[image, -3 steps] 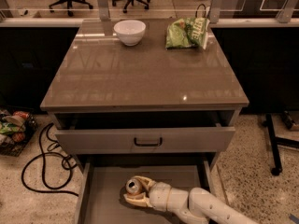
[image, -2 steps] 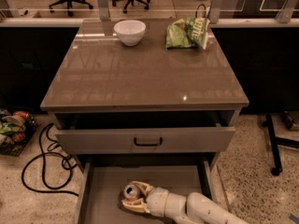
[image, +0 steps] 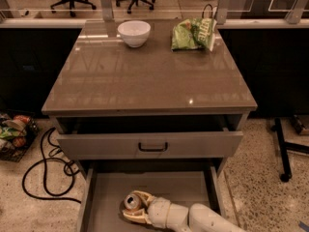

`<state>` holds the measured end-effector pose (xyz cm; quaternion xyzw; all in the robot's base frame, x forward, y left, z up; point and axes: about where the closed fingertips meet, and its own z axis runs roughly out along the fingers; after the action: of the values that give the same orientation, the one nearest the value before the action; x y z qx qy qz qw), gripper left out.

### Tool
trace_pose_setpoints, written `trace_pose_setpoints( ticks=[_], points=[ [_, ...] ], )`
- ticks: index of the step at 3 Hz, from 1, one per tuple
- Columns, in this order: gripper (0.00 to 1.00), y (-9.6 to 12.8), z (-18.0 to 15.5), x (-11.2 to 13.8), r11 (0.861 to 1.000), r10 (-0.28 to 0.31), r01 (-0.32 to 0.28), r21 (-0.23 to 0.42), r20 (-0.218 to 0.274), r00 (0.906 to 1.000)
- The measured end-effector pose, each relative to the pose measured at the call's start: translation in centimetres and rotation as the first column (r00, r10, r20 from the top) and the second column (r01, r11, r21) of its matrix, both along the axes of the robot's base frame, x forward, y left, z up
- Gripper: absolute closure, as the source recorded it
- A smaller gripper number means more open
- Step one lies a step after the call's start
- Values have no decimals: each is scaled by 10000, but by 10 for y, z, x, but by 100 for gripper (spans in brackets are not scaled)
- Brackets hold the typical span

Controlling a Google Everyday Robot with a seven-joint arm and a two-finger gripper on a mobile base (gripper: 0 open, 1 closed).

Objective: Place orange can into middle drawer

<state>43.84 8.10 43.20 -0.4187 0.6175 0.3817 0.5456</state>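
The orange can [image: 132, 201] shows its silver top with pull tab, low in the camera view. It is inside the middle drawer [image: 104, 197], a wide grey drawer pulled far out with a bare flat floor. My gripper [image: 135, 208] reaches in from the lower right on a white arm [image: 193, 217]. Its pale fingers [image: 136, 218] wrap around the can, holding it near the drawer's floor at the centre.
The top drawer [image: 149, 145] with a black handle is partly open above. On the brown tabletop [image: 145, 71] stand a white bowl [image: 133, 33] and a green chip bag [image: 193, 33]. Black cables [image: 41, 170] lie on the floor at left.
My gripper and the can have shifted slightly left and down inside the middle drawer.
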Motion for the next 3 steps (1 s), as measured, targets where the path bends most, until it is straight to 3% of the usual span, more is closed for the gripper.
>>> trace_pose_setpoints(
  ticks=[3],
  points=[
    [13,4,1,-1,10000,70,-70,41,-1,10000]
  ],
)
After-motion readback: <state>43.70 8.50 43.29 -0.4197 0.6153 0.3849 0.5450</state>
